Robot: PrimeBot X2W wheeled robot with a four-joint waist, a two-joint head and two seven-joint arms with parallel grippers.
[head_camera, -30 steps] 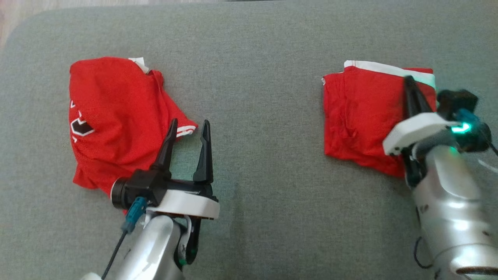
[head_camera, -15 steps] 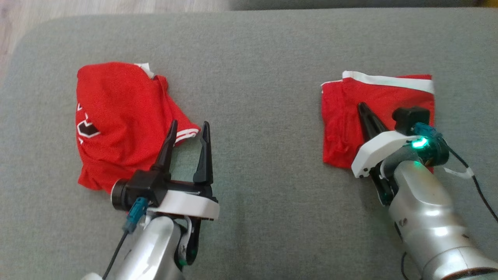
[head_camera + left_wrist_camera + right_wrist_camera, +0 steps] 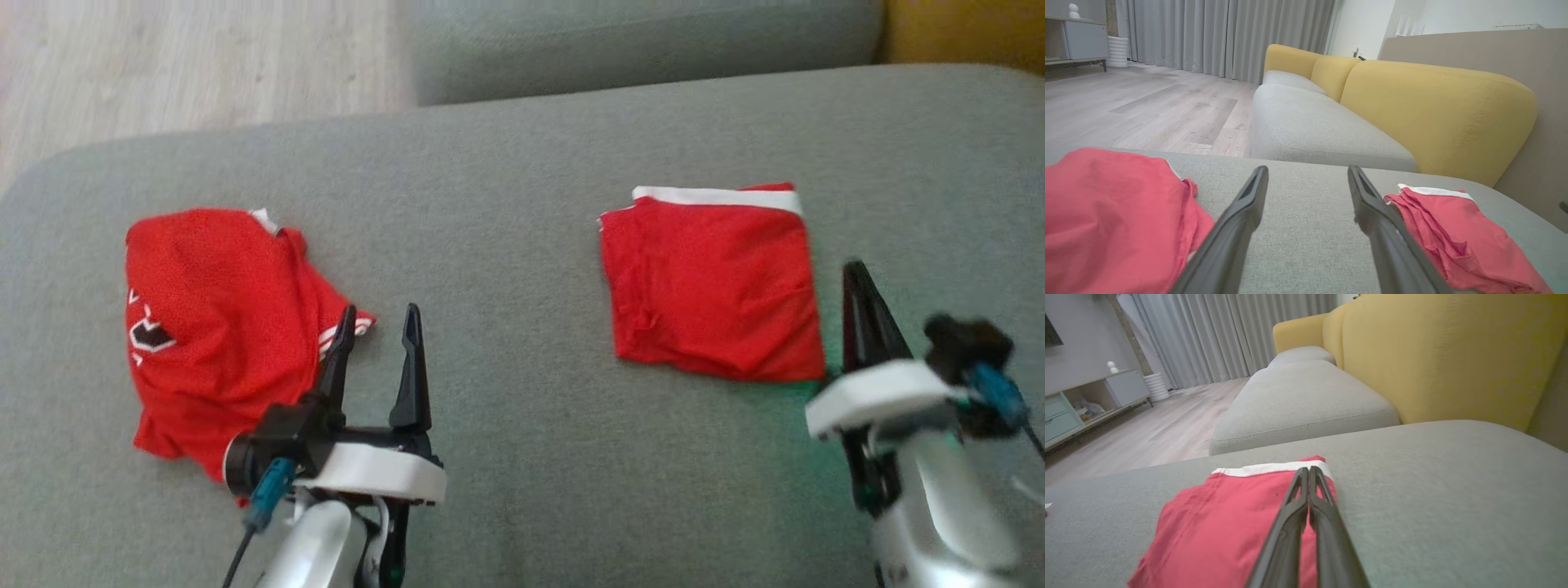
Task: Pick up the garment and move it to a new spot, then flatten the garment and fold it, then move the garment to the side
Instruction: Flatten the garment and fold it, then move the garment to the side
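Red cloth lies in two places on a grey sofa cushion (image 3: pixel 506 245). The folded garment (image 3: pixel 710 286) sits flat toward the cushion's right side as a rough square. A white band runs along its far edge, and its stacked layers show at the left edge. Toward the cushion's left side lies a crumpled shirt (image 3: pixel 216 327), also red, with white stripes at a sleeve hem. On its left part is a white and black emblem (image 3: pixel 149 333), bent by the folds, and no letters can be read on it.

The left gripper (image 3: pixel 380 312) hangs low over the cushion with its two dark fingers spread apart and nothing between them. In the head view its left finger overlaps the striped sleeve hem. In the left wrist view the fingers frame bare grey fabric between the two red pieces.

The right gripper (image 3: pixel 855 273) is just beside the folded garment's right edge, apart from it. Its fingers are pressed together and grasp nothing.

Beyond the cushion are a second grey seat (image 3: pixel 1298 400), a yellow backrest (image 3: pixel 1437 110), a pale wood floor (image 3: pixel 204 65) and grey curtains (image 3: pixel 1229 36).
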